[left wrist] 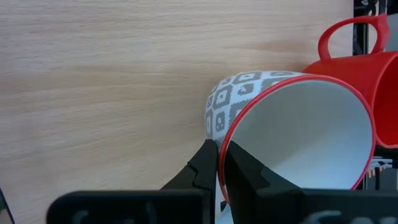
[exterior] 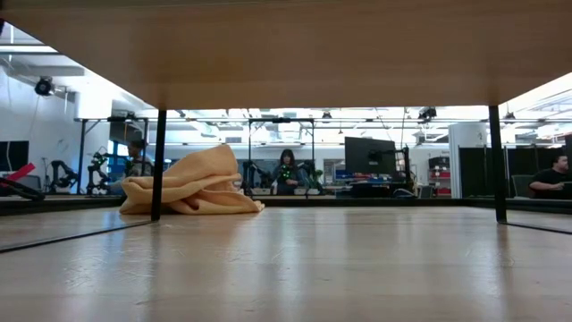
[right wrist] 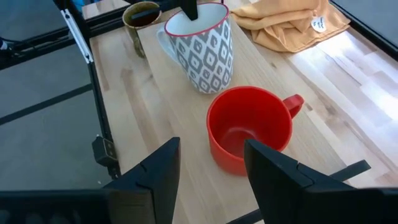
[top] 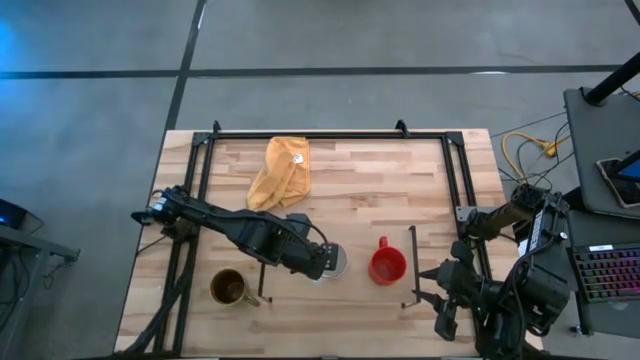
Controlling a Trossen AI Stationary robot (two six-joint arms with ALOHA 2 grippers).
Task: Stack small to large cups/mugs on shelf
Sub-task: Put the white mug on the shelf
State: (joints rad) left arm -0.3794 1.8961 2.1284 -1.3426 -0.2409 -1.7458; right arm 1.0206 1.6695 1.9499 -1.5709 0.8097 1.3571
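Note:
The white mug (top: 333, 262), grey-diamond patterned with a red rim, stands on the light-wood board between black end rails (top: 203, 200). My left gripper (top: 322, 264) is shut on it. The red mug (top: 386, 266) stands just to its right, its handle (right wrist: 295, 103) toward the far edge. The brown-gold mug (top: 228, 287) stands near the front left and also shows in the right wrist view (right wrist: 142, 15). My right gripper (top: 422, 287) is open and empty, just right of the red mug (right wrist: 249, 127). The low view shows no mug and no gripper. My left gripper pinches the white mug's rim (left wrist: 229, 135), one finger (left wrist: 249, 171) inside the mug and the other (left wrist: 200, 167) outside against the patterned wall. The fingers come from above, as the right wrist view (right wrist: 189, 9) shows. The mug looks upright with its base (right wrist: 208, 87) at the wood.
A yellow-orange cloth (top: 281, 172) lies bunched at the far middle and also shows in the low view (exterior: 192, 183). A thin black upright bar (top: 411, 262) stands between the red mug and my right gripper. Bare wood lies at the middle and far right.

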